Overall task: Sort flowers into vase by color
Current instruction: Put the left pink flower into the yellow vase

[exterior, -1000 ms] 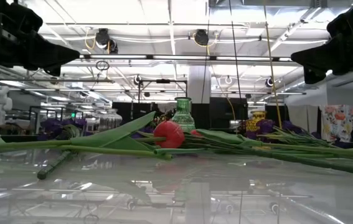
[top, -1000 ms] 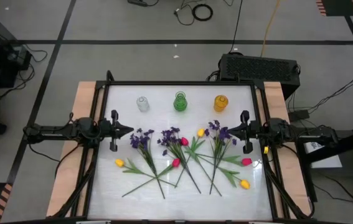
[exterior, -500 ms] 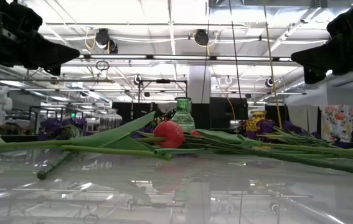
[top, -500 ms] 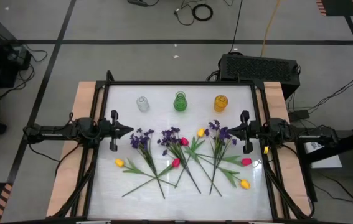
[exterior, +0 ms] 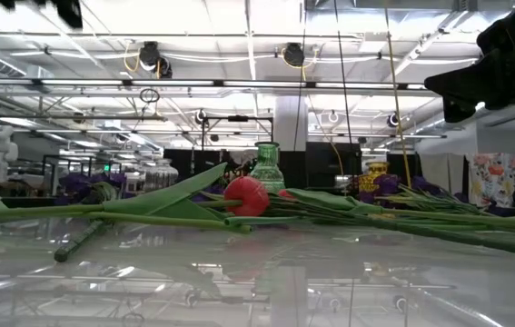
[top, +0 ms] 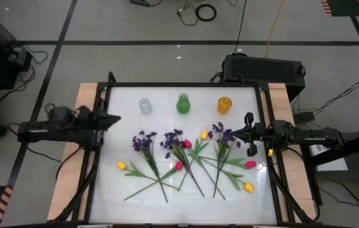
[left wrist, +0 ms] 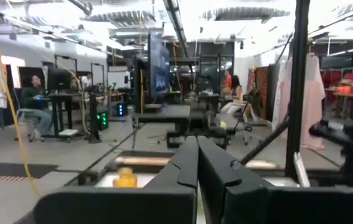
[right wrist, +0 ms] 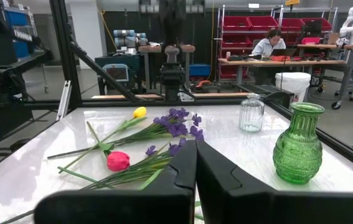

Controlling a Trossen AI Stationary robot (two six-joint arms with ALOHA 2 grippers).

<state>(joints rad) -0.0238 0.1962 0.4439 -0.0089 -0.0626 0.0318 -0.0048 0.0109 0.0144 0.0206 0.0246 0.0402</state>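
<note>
L gripper (top: 113, 118) sits at the table's (top: 166, 196) left edge, fingers pinched together, holding nothing, nose aimed level across the table toward the right side. R gripper (top: 247, 134) waits at the right edge, also closed and empty, just beside the purple bunch (top: 222, 134) nearest it. All flowers lie flat mid-table, none in a vase yet: three purple bunches, yellow tulips (top: 121, 166) toward the left and near-right, pink-red tulips (top: 251, 164) by the right edge and centre. Green vase (top: 183, 104) and amber vase (top: 224, 105) stand in a row w/ the clear one along the far edge. Risks from here, as I read it: the stems cross & overlap badly in the middle, so lifting one could drag its neighbours or pull up two colours at once. Stems are thin, so closing on one flat against the glossy top may miss or slip. Vase necks look narrow; a floppy stem could catch the rim & tip a vase, esp. the light clear one.
</note>
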